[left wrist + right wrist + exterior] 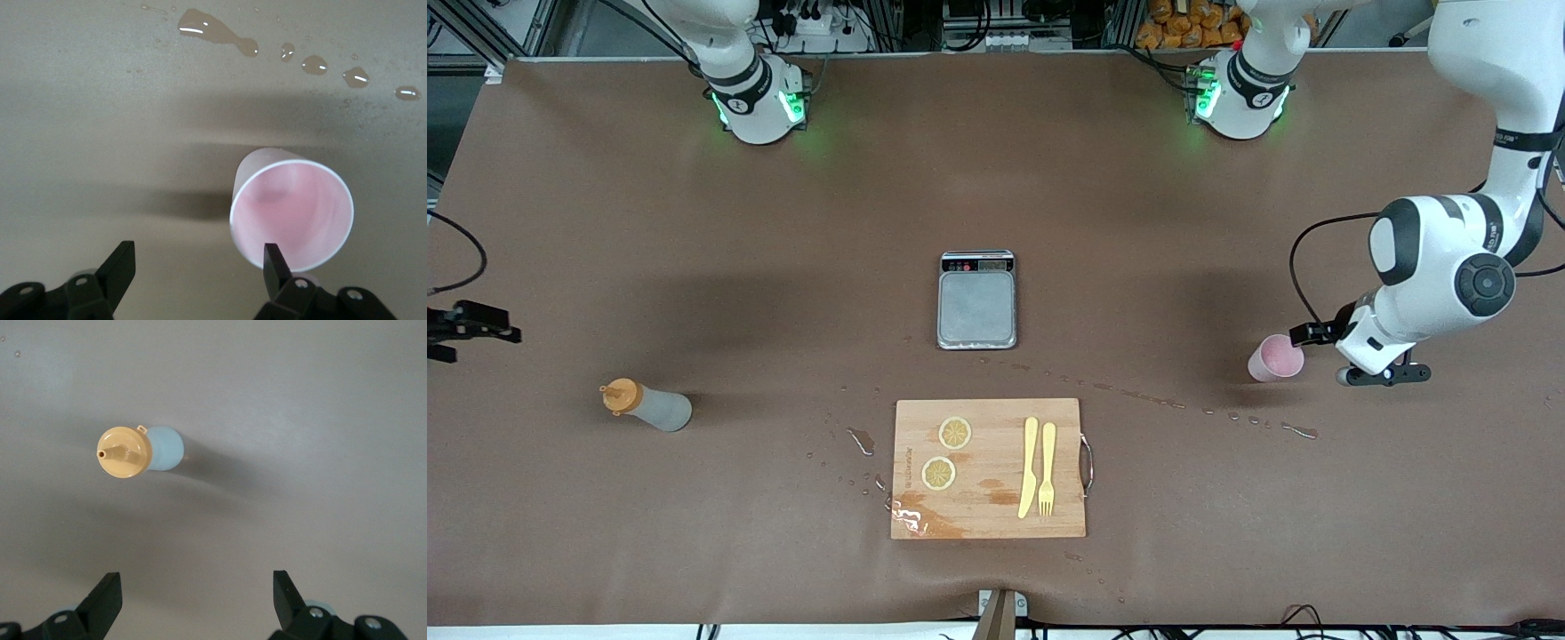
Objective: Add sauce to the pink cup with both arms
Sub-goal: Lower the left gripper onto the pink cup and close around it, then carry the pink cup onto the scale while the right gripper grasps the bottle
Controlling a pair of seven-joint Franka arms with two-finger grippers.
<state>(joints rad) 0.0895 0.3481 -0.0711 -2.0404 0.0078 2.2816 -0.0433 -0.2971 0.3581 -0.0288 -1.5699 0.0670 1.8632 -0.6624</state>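
The pink cup (1276,358) (293,210) stands upright toward the left arm's end of the table. My left gripper (1383,375) (197,257) hangs low beside it, open, and the cup is not between the jaws. One fingertip (273,261) overlaps the cup's rim in the left wrist view. The sauce (645,404) (137,451), a greyish bottle with an orange nozzle cap, stands toward the right arm's end. My right gripper (471,322) (197,587) hovers open and empty, apart from the bottle.
A grey scale (977,300) sits mid-table. Nearer the front camera lies a wooden cutting board (989,468) with two lemon slices, a yellow knife and a fork. Spilled droplets (1227,415) trail from the board toward the cup.
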